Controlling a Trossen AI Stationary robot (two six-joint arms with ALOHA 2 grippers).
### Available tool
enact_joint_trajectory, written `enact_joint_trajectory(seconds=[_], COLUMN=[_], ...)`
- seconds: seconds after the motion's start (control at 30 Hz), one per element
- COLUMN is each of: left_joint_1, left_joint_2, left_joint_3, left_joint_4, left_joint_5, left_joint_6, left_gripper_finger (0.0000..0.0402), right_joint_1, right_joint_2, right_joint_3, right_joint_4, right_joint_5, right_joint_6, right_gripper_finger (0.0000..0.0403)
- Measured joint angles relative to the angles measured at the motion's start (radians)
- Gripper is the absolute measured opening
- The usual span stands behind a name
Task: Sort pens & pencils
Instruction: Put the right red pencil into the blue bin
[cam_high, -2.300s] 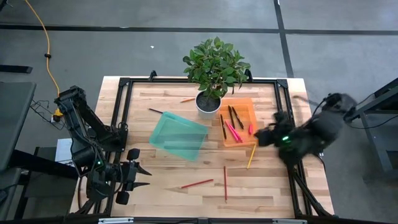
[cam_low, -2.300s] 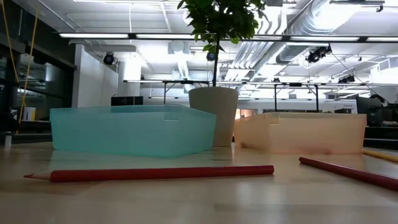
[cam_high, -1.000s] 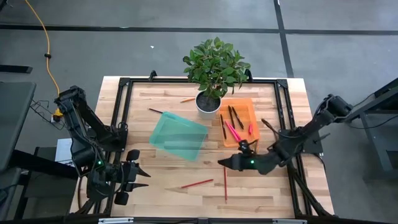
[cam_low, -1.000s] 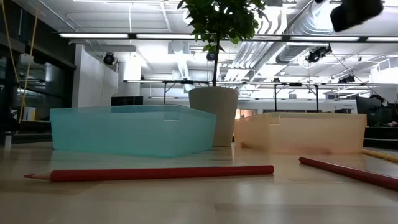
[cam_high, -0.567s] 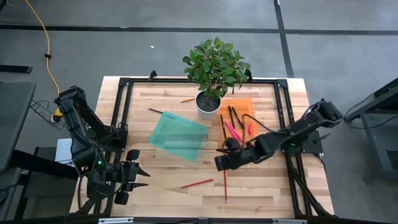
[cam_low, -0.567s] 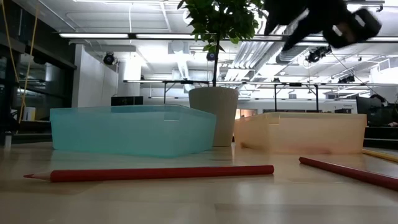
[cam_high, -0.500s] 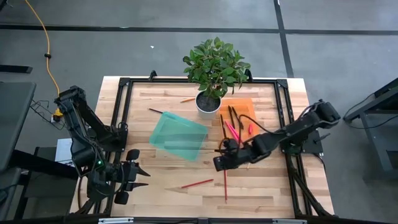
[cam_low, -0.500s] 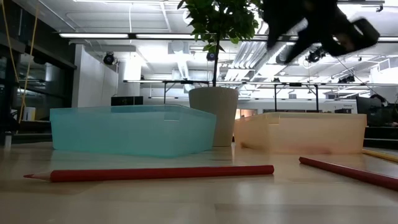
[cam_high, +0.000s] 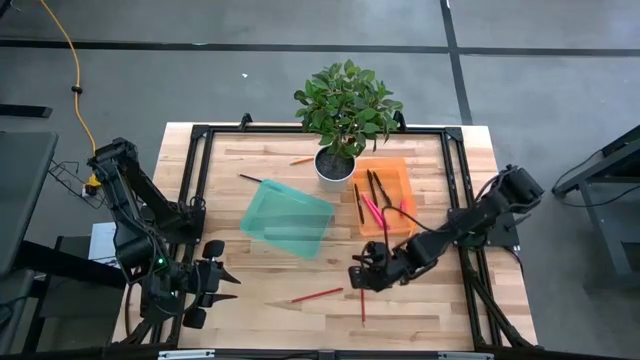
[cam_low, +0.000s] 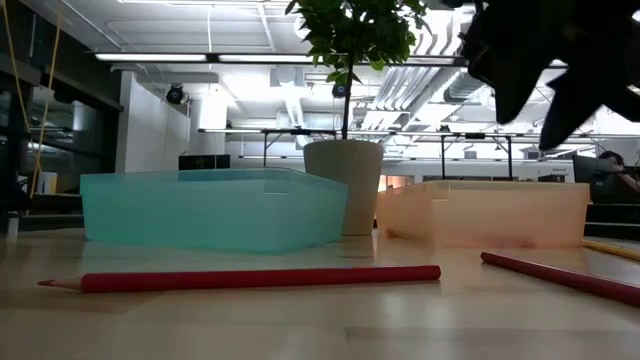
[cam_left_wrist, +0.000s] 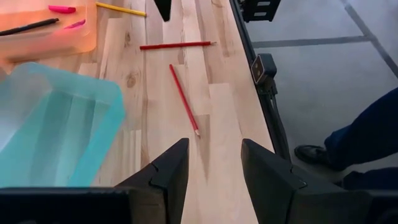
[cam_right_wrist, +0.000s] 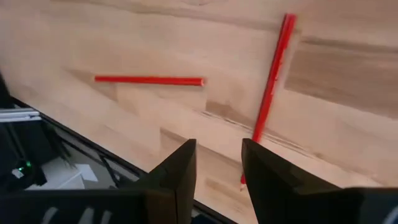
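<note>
Two red pencils lie flat on the wood near the table's near edge: one slanted (cam_high: 317, 295), one pointing at the near edge (cam_high: 362, 302). My right gripper (cam_high: 358, 276) hangs open just above the far end of the second pencil (cam_right_wrist: 270, 99) and touches nothing. A yellow pencil (cam_left_wrist: 121, 9) lies farther right. Black and pink pens (cam_high: 376, 200) lie in the orange tray (cam_high: 405, 172). My left gripper (cam_high: 228, 283) waits open at the near left corner.
An empty teal tray (cam_high: 287, 218) sits mid-table, left of the orange one. A potted plant (cam_high: 335, 165) stands behind them. A black pen (cam_high: 250, 178) and a small orange pencil (cam_high: 302, 160) lie toward the far edge. Bare wood lies between the red pencils and my left gripper.
My right gripper has come down over the table's near middle and shifted a little toward the near edge, ending above the red pencil that points at that edge. Pencils, pens and trays have stayed where they were.
</note>
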Motion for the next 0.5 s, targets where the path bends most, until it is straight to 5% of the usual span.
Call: enact_joint_trajectory(seconds=[0.5], left_joint_1=[0.0], left_joint_2=[0.0], left_joint_3=[0.0], left_joint_4=[-0.007], left_joint_5=[0.0], left_joint_6=[0.001], left_gripper_finger=[0.0134], right_joint_1=[-0.01], right_joint_2=[0.232], right_joint_3=[0.265], right_joint_4=[-0.252], right_joint_5=[-0.132], right_joint_6=[-0.074], right_gripper_finger=[0.0116])
